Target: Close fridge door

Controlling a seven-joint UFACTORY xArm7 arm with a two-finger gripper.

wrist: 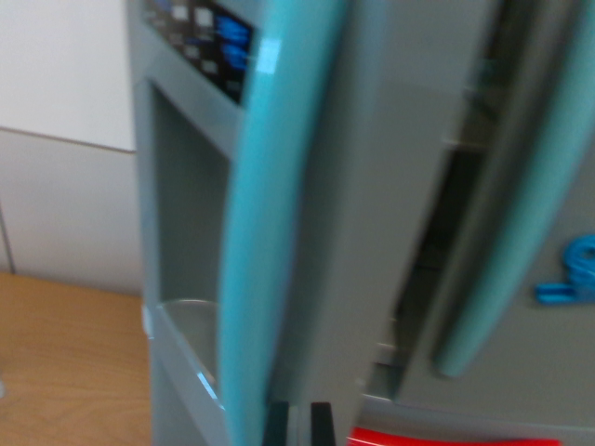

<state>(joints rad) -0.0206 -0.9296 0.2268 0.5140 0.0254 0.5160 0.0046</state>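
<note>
Two grey plastic toy fridge doors (372, 186) fill the view above the light wooden surface (65, 362). The nine o'clock one carries a dispenser recess and curved teal handle (270, 232); a dark gap (still ajar) shows toward three o'clock. The jaws (297, 423), at six o'clock, look slightly parted and empty. Next: push it shut.

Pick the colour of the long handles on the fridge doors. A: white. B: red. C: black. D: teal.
D: the curved handle on the grey fridge door is teal, as is the handle at the wrist view's right.
</note>
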